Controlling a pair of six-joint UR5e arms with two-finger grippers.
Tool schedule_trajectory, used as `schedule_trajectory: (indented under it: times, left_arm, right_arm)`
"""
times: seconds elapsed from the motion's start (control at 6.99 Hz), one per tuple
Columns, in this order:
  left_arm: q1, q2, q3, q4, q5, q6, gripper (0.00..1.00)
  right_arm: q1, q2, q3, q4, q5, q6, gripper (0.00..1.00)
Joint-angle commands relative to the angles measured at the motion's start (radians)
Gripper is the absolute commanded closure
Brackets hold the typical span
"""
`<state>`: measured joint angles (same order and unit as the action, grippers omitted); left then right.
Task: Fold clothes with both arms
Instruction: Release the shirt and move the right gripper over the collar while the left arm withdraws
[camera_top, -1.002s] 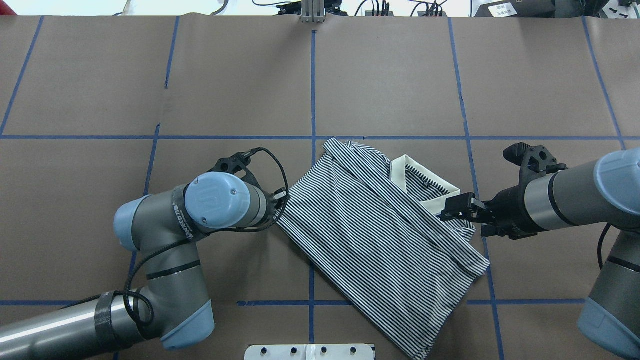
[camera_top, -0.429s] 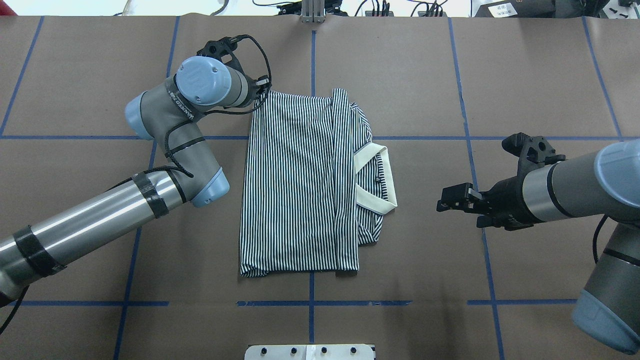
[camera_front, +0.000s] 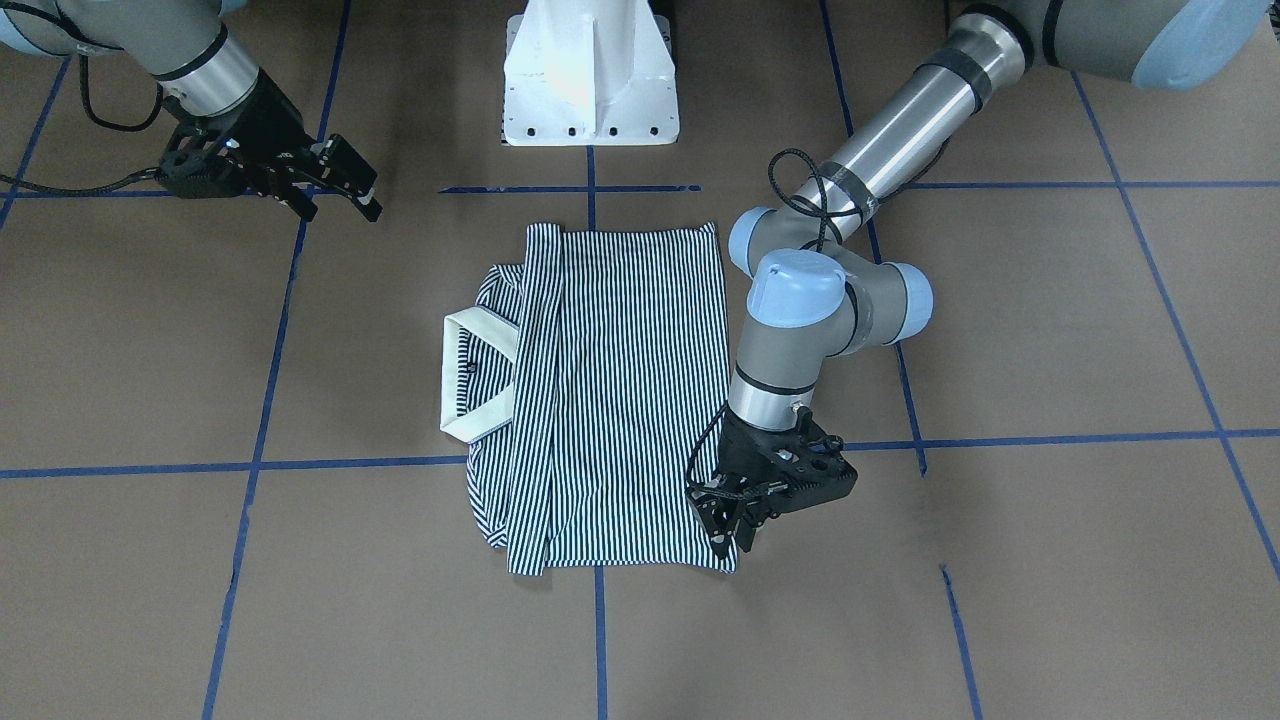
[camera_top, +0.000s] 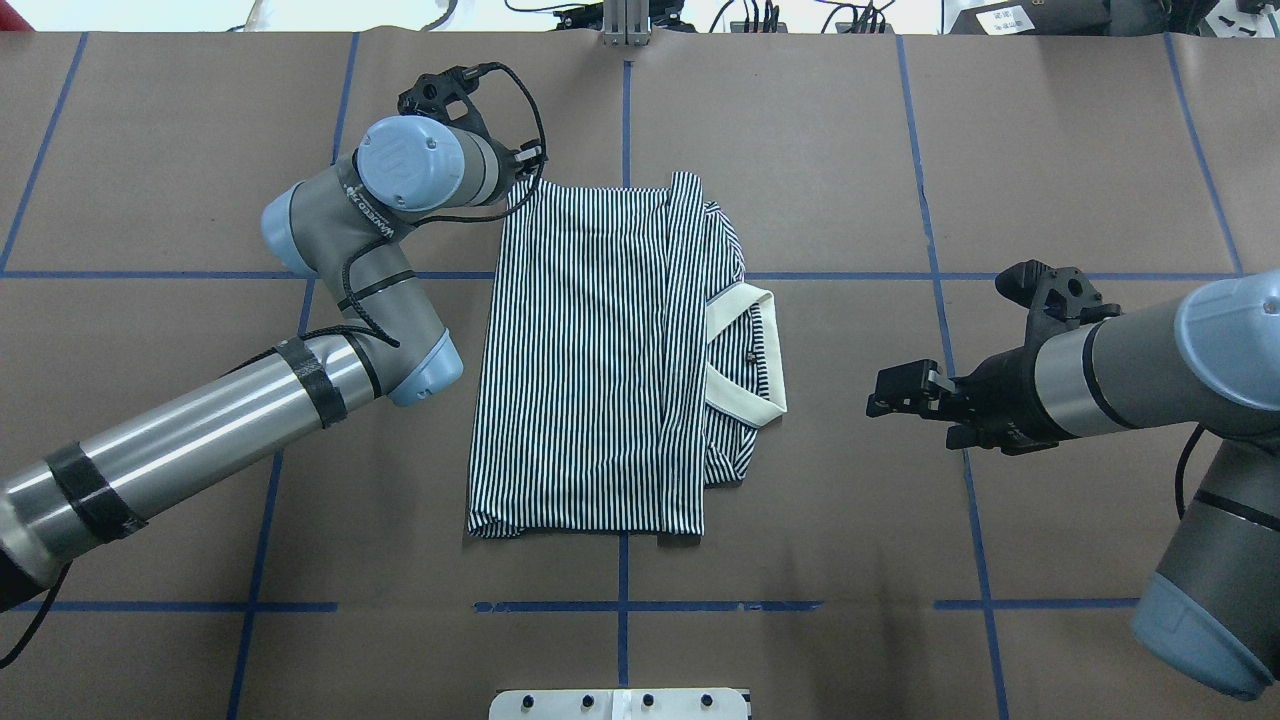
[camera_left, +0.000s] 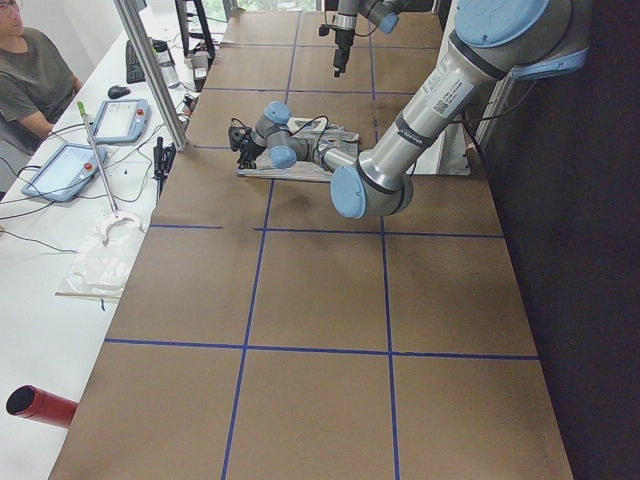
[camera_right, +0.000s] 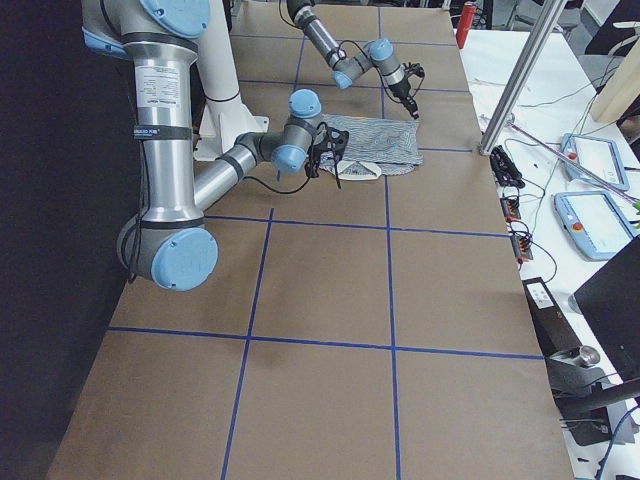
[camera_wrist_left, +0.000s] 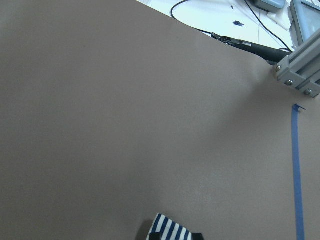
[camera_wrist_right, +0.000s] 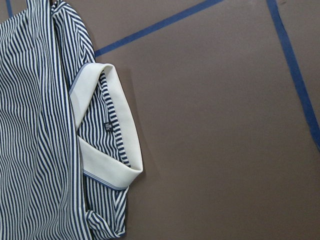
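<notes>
Shirt (camera_top: 590, 360) now square on brown paper (camera_top: 800, 150)

Bright, even light from above covers the brown paper-covered counter (camera_top: 800, 150); shadows are soft and faint. The white metal pedestal (camera_front: 590, 90) glares slightly. Both side views fall to black along the robot's edge. The navy-and-white striped polo shirt (camera_wrist_right: 30, 150) shows crisp stripes.
</notes>
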<state>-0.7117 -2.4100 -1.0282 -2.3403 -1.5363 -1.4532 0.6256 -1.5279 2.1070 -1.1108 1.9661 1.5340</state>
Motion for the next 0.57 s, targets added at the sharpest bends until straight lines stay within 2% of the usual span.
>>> schedule_trajectory:
  times: [0.0,0.14,0.29,0.43]
  left_arm:
    - [-0.049,0.003,-0.033,0.009,-0.080,0.109,0.00]
    - [-0.075,0.040,-0.097,0.039,-0.219,0.111,0.00]
    - [-0.075,0.104,-0.210,0.123,-0.229,0.111,0.00]
    - [-0.075,0.142,-0.319,0.233,-0.231,0.120,0.00]
  right_arm:
    - [0.002,0.073,-0.063,-0.009,-0.044,-0.085,0.00]
    - [0.003,0.119,-0.088,-0.071,-0.039,-0.229,0.00]
    - [0.002,0.231,-0.103,-0.247,-0.038,-0.321,0.00]
    - [-0.010,0.393,-0.145,-0.426,-0.041,-0.333,0.00]
